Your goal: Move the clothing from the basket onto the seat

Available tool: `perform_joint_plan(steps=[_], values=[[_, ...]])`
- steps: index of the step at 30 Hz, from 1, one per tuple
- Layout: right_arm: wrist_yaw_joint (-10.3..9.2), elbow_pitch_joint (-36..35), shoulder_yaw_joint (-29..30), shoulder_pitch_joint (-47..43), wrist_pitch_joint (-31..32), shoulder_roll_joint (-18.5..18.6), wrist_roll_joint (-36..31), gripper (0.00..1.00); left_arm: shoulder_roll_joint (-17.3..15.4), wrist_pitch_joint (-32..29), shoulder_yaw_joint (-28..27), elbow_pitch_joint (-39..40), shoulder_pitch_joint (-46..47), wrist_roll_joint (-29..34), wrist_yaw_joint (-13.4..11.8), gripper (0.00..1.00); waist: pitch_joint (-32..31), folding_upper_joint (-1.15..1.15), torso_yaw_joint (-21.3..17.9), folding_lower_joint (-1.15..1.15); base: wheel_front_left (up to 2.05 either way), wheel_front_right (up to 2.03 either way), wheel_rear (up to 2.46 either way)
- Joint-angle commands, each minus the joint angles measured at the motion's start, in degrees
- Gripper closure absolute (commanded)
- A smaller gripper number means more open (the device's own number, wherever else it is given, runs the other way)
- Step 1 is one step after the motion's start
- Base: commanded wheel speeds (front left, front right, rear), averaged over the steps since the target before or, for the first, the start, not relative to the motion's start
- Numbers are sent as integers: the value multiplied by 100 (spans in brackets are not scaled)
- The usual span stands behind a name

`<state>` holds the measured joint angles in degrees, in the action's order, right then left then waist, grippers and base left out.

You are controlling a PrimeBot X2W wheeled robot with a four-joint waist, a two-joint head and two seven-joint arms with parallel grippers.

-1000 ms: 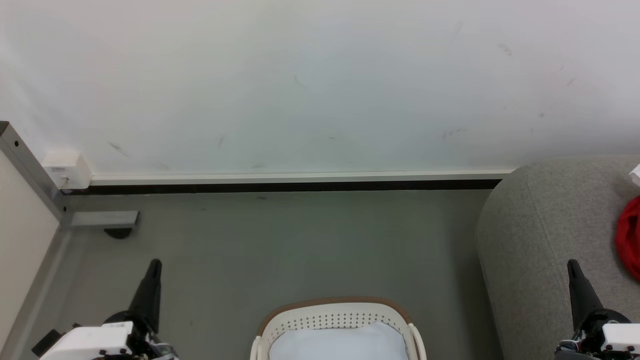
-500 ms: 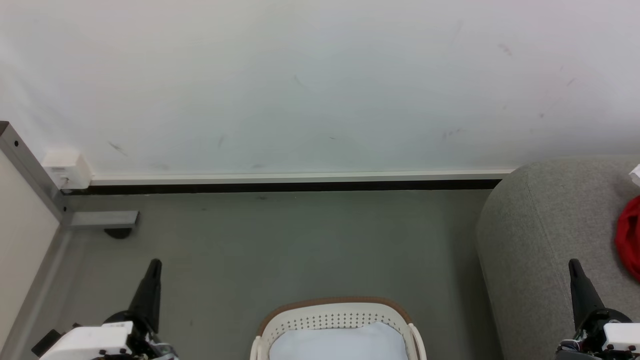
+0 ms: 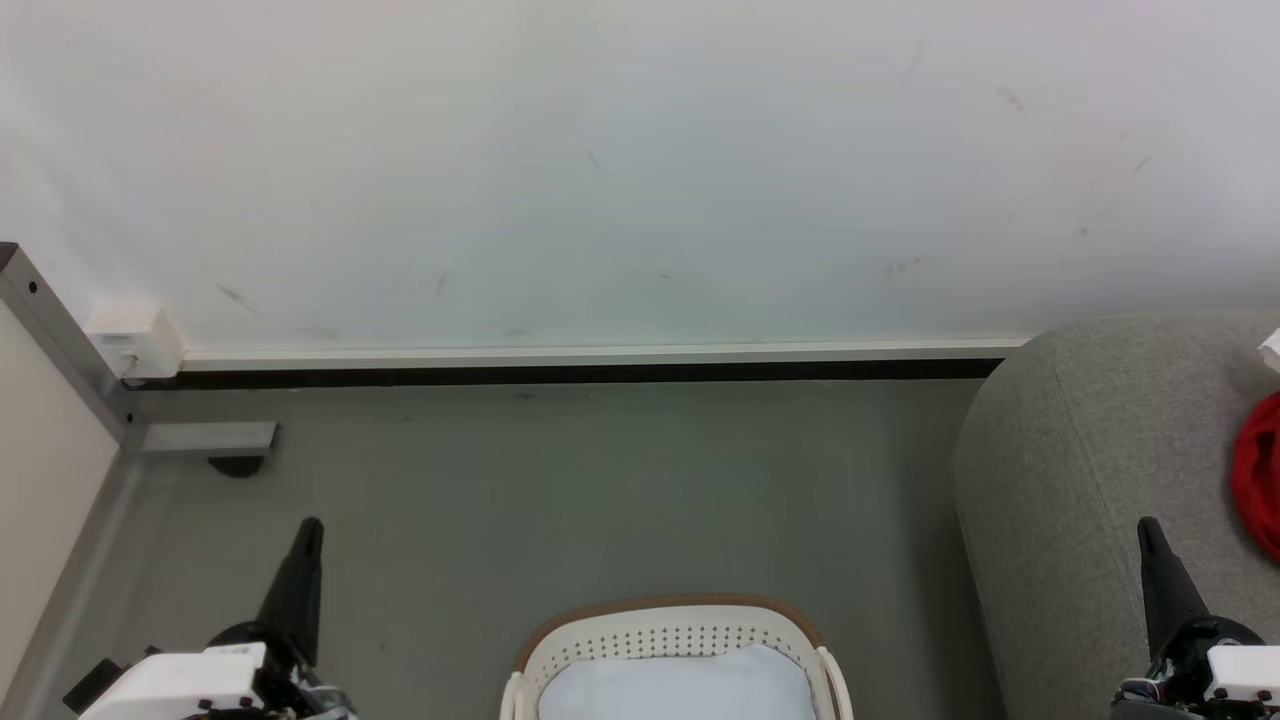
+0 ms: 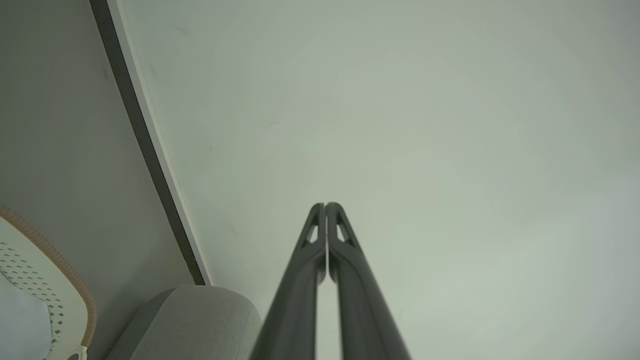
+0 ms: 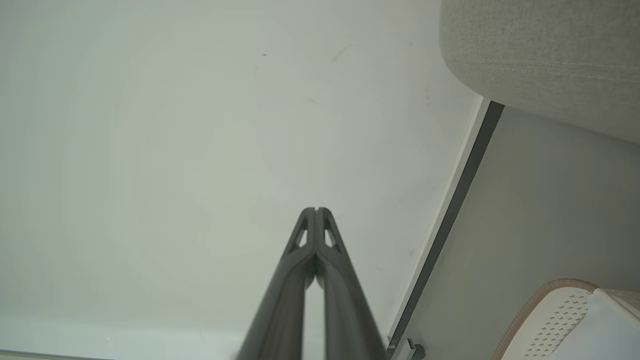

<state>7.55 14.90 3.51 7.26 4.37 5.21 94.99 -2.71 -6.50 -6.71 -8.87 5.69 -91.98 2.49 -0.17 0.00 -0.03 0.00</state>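
- Standing beyond the basket [image 3: 670,625] as backdrop: scuffed white wall [image 3: 640,150], dark skirting strip along its foot.
- Spreading all around the basket: plain grey floor [image 3: 600,490].
- Sitting to the right of the basket, apart from it: light-grey woven seat [image 3: 1080,450], broad rounded arm turned toward the basket.
- Resting on the floor at the bottom edge of the head view: the cream basket itself, brown-rimmed and perforated, holding a pale lining cloth [image 3: 680,690].
- Lying well to the right of the basket, up on the seat: red clothing [image 3: 1262,470], cut off by the edge of the view.
- Hovering left of the basket, above the floor: left gripper [image 3: 310,527], fingers pressed together to the tips, holding nothing.
- Hovering right of the basket, in front of the seat's arm: right gripper [image 3: 1147,527], closed just as tightly, also empty.
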Motion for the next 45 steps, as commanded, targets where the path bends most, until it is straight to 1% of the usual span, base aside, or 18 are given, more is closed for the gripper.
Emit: perform_joint_plan(steps=[1, 45], values=[[-12, -7, -12, 34, -30, 37, 43, 100, -31, -16, -10, 9, 48, -71, 16, 100, 0, 0, 0, 0, 0, 0, 0], [-12, -45, -257, 5, -230, 225, 270, 100, -32, -16, -8, 10, 47, -71, 16, 100, 1, 0, 0, 0, 0, 0, 0]])
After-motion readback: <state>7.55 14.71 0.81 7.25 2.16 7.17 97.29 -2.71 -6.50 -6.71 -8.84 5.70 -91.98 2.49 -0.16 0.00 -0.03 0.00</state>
